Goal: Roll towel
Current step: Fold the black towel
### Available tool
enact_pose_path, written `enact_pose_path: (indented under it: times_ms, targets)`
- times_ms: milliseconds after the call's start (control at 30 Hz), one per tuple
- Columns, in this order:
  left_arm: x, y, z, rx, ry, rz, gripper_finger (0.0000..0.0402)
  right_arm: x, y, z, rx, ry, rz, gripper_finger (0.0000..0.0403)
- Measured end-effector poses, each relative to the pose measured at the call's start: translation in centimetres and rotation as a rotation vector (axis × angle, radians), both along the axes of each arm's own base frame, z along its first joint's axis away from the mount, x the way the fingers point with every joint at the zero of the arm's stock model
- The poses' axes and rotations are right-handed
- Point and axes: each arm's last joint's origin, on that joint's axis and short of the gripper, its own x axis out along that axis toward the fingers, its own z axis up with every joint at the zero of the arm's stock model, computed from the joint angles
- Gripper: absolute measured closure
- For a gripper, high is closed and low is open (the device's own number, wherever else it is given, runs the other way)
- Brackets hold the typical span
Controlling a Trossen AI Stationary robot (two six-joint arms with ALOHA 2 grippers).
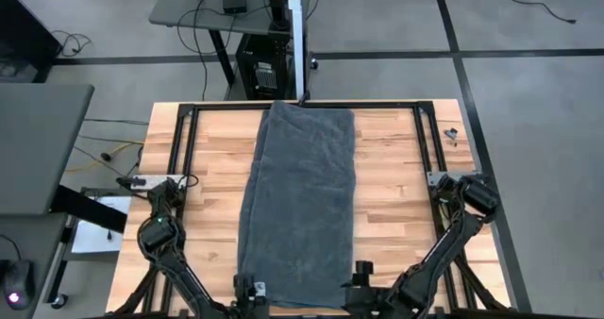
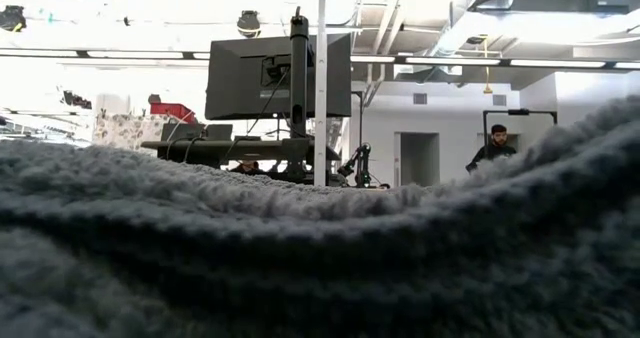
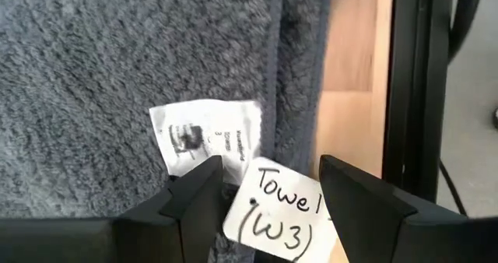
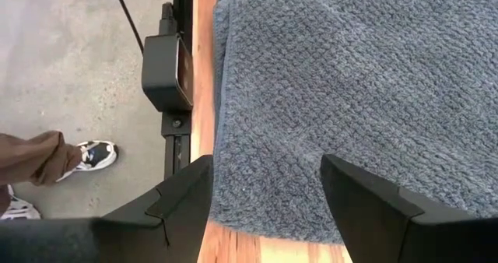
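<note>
The dark grey towel [image 1: 300, 206] lies spread flat in a long strip down the middle of the wooden table, from the far edge to the near edge. It fills the lower part of the low view [image 2: 320, 268]. My left gripper [image 1: 248, 287] is open over the towel's near left corner. In the left wrist view its fingers [image 3: 268, 177] stand either side of a white care tag [image 3: 204, 135] and a handwritten paper label [image 3: 280, 208]. My right gripper [image 1: 360, 272] is open over the near right corner [image 4: 267, 170].
A black metal frame [image 1: 179, 159] runs around the tabletop. A small dark object [image 1: 451, 135] lies at the far right. A monitor stand [image 1: 293, 36] rises beyond the far edge. A person's trouser leg and shoe [image 4: 97, 154] show beside the table.
</note>
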Motion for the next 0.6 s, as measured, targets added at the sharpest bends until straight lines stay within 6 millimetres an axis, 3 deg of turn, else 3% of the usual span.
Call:
enact_pose_path:
  times_ms: [233,333,600]
  targets:
    - [0.2,-0.1,-1.0,0.031,0.015,-0.033,0.0202,-0.3,1.3,0.2,0.004,-0.043,0.109,0.0172]
    - [0.3,0.0,-1.0,0.034,0.012,-0.029,0.0202,-0.8,1.7,-0.8,-0.028,-0.017,0.125,0.0172]
    - [0.7,0.3,-1.1,0.016,-0.009,0.047,0.0202,0.7,2.8,-4.2,-0.068,0.021,0.095,0.0172]
